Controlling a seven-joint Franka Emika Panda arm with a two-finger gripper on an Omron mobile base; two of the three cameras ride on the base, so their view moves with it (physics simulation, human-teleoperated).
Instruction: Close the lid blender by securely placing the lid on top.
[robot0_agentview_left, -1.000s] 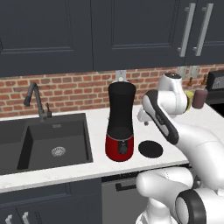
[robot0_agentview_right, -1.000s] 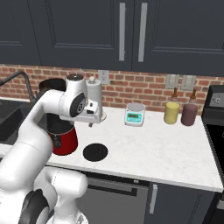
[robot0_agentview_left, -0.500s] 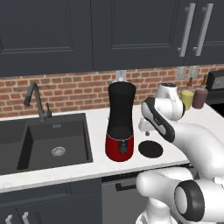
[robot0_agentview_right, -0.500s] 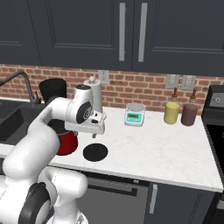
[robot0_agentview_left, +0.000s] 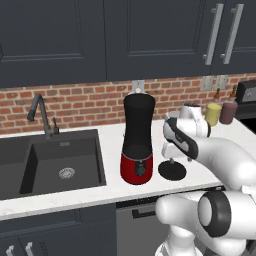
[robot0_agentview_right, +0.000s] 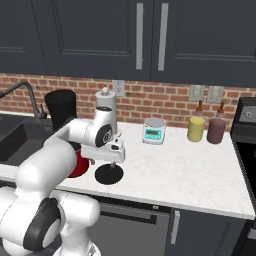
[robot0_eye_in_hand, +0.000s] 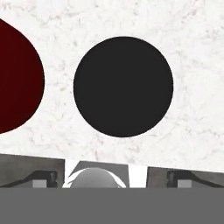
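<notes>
The blender (robot0_agentview_left: 138, 142) stands on the white counter, a tall black jar on a red base (robot0_agentview_right: 77, 165), its top uncovered. The lid (robot0_agentview_left: 172, 171) lies flat on the counter just right of the base, apart from it. It is a round black disc (robot0_agentview_right: 109, 174), and in the hand view the lid (robot0_eye_in_hand: 123, 86) sits near the centre with the red base (robot0_eye_in_hand: 17, 78) at the left edge. My gripper (robot0_agentview_left: 171, 160) hangs straight above the lid (robot0_agentview_right: 113, 164), pointing down. It is open and holds nothing.
A dark sink (robot0_agentview_left: 60, 160) with a faucet (robot0_agentview_left: 42, 115) lies left of the blender. Behind, by the brick wall, stand a small scale (robot0_agentview_right: 153, 131), a yellow canister (robot0_agentview_right: 196, 129) and a maroon canister (robot0_agentview_right: 216, 131). A stove edge (robot0_agentview_right: 247, 117) is at the far right.
The hand has swung down from beside the jar's top to just above the lid. Blender and lid have not moved.
</notes>
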